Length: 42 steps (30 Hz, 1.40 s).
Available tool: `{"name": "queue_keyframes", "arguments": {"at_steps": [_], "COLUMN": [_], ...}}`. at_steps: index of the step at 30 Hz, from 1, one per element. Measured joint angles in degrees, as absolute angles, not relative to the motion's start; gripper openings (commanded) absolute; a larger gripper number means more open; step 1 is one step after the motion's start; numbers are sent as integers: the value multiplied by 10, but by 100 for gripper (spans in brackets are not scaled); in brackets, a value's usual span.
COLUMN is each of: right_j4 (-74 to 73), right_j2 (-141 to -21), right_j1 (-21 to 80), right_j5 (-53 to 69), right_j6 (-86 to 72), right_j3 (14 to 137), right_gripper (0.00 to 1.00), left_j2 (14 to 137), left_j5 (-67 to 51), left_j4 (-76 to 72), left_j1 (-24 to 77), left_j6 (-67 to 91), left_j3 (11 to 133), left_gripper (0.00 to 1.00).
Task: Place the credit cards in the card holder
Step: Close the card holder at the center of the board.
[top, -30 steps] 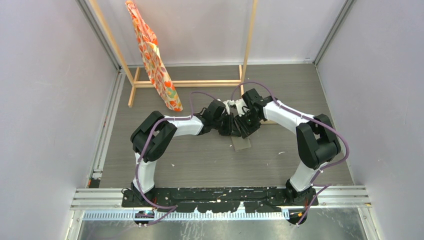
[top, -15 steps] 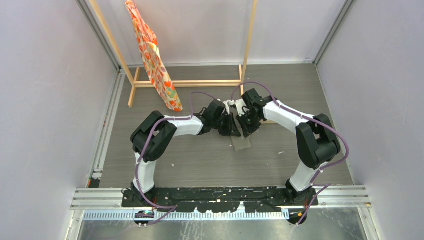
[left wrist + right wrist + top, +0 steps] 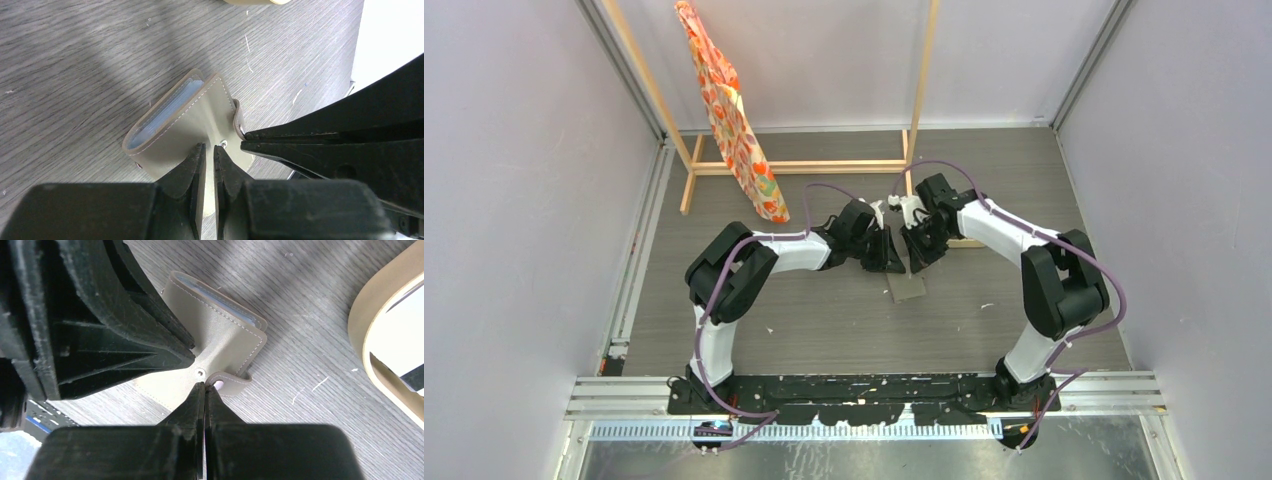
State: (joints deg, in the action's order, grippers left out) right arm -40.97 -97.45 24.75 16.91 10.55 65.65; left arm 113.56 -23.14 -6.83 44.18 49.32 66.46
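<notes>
The grey card holder (image 3: pixel 907 287) lies on the table between both arms. In the left wrist view it (image 3: pixel 185 125) gapes at one end, pale blue inside. My left gripper (image 3: pixel 205 150) is shut to a thin slit, tips down on the holder's face beside the stud (image 3: pixel 223 144). My right gripper (image 3: pixel 205 386) is shut, and its tips pinch the edge of the curled strap tab (image 3: pixel 230 380) next to the stud (image 3: pixel 200 373). No tan-gold card shows clearly. A pale flat piece with a dark band (image 3: pixel 411 376) lies in the tray.
An oval beige tray (image 3: pixel 361 325) sits just right of the holder, mostly under my right arm in the top view (image 3: pixel 965 243). A wooden rack (image 3: pixel 794 167) with a hanging orange patterned bag (image 3: pixel 724 110) stands at the back. Walls close in on both sides.
My right gripper has risen slightly. The left arm and the holder have stayed put.
</notes>
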Motion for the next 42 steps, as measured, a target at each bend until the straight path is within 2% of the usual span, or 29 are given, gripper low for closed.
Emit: {"name": "queue_keyframes", "arguments": {"at_steps": [27,32,35,39,42], "right_j4": [-430,-469,-493,-507,-510], "right_j2": [-994,-990,-959,-890,-853], "right_j1": [238,235,225,194,171], "right_j5": [247,304,335,351,356], "right_j6": [103,142,177,209,230], "right_j3": [660,674,677,676,668], "right_gripper": [1,15,20,21,21], "left_j2": [1138,1138,1135,1109,1053], "left_j5": [-232,-233,-236,-238,-228], "left_j4": [-66,-67,-77,-80,-72], "left_j1": [442,442,442,442,442], "left_j6": [495,495,496,492,478], "left_j3": [667,667,661,643,629], "left_gripper": [12,14,19,38,57]}}
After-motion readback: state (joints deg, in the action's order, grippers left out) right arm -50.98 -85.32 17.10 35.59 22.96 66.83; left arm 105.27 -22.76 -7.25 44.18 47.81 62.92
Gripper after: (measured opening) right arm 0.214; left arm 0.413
